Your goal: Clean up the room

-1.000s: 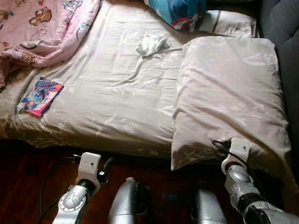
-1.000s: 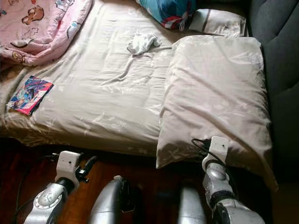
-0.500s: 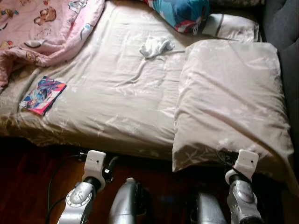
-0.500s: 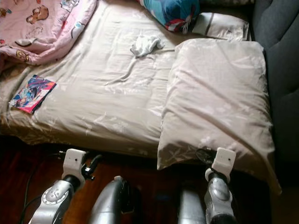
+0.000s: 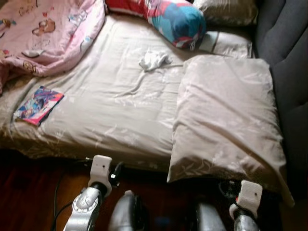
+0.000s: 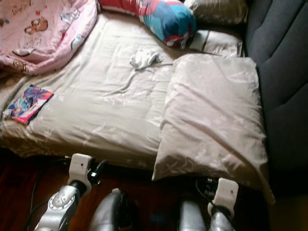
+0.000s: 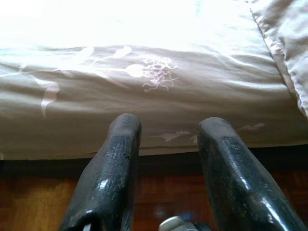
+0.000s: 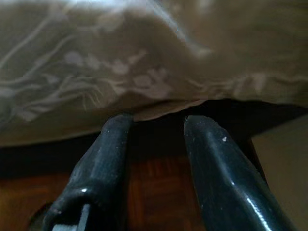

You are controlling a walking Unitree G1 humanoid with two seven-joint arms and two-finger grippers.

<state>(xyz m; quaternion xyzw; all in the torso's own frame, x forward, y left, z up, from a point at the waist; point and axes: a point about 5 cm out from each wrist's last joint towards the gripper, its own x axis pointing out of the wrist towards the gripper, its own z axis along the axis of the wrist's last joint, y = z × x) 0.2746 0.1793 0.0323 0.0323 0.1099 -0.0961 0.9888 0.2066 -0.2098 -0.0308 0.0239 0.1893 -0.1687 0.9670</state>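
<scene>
A big beige pillow [image 5: 226,115] lies on the right of the bed and hangs over its front edge. My right gripper [image 8: 156,120] is open just below that overhanging edge, with nothing between its fingers [image 8: 211,159]. My left gripper [image 7: 166,127] is open too, low in front of the side of the mattress [image 7: 144,91], holding nothing. A crumpled white cloth [image 5: 154,59] lies mid-bed. A colourful magazine [image 5: 38,105] rests near the bed's left front.
A pink cartoon blanket [image 5: 43,33] is bunched at the far left. A blue and red bolster [image 5: 175,21] and smaller pillows [image 5: 226,42] sit at the back. A dark grey padded headboard [image 5: 286,62] stands on the right. Dark wooden floor [image 5: 29,192] and a black cable run below.
My right arm has drawn back and down from the pillow's front corner to below its edge. The camera has shifted, showing more of the back of the bed. The left arm has barely moved.
</scene>
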